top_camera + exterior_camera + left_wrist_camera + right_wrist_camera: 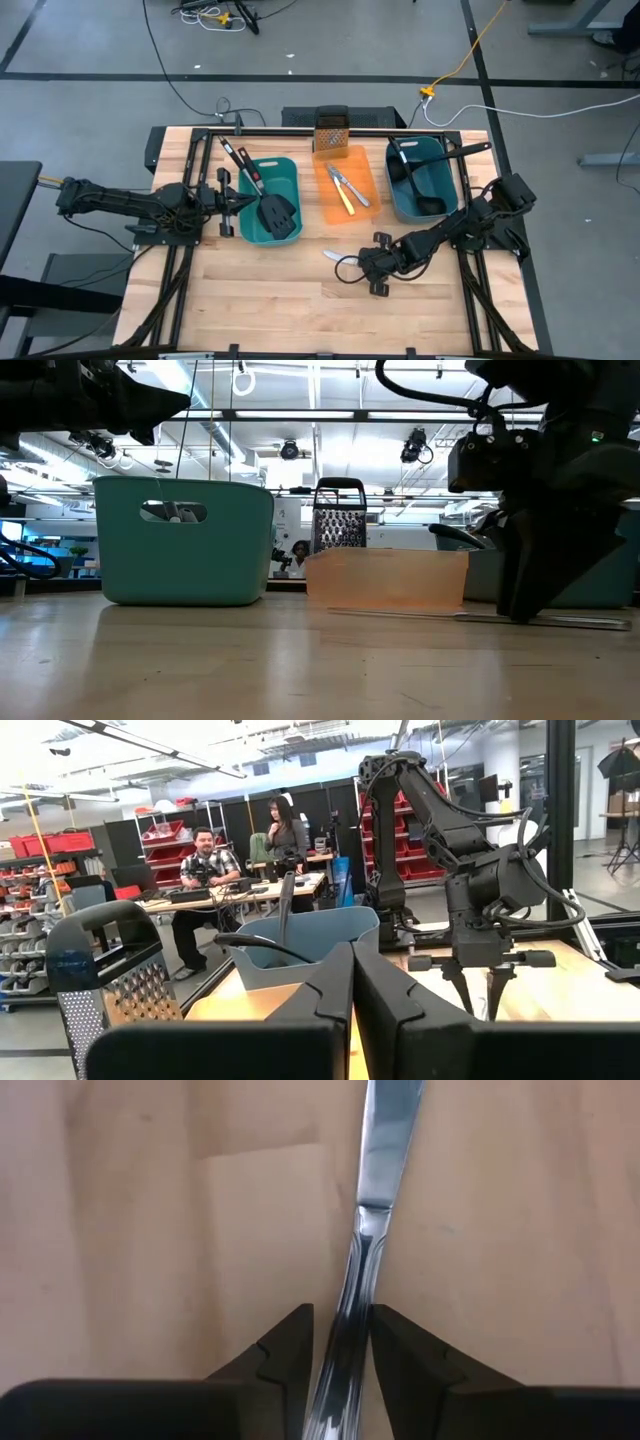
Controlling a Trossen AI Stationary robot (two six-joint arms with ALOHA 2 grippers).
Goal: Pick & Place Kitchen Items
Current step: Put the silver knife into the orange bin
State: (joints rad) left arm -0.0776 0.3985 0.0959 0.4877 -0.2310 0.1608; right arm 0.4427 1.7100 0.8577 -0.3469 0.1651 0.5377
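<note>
A silver table knife (385, 1140) lies flat on the wooden table (270, 300), in front of the orange tray (365, 165). My right gripper (340, 1350) stands over it, slanting down, part open over its handle. It also shows in the high view (372, 268) and the low view (522, 610). Two more knives (345, 190) lie in the orange tray. Black spatulas (265, 195) rest in the left teal tub (290, 170) and ladles (415, 185) in the right teal tub (445, 195). My left gripper (232, 200) waits, shut and holding nothing, beside the left tub. My right gripper holds its two parted fingers astride the knife's handle (352, 1320), one on each long side. The fingers (285, 1355) come from above, slanting down from the table's right, and lie across the knife. The knife lies level on the table (580, 620).
A metal box grater (330, 130) stands behind the orange tray at the far edge. A black frame rail (300, 130) runs along the back. Bare wood stretches across the table's near half. People sit at desks in the room beyond.
</note>
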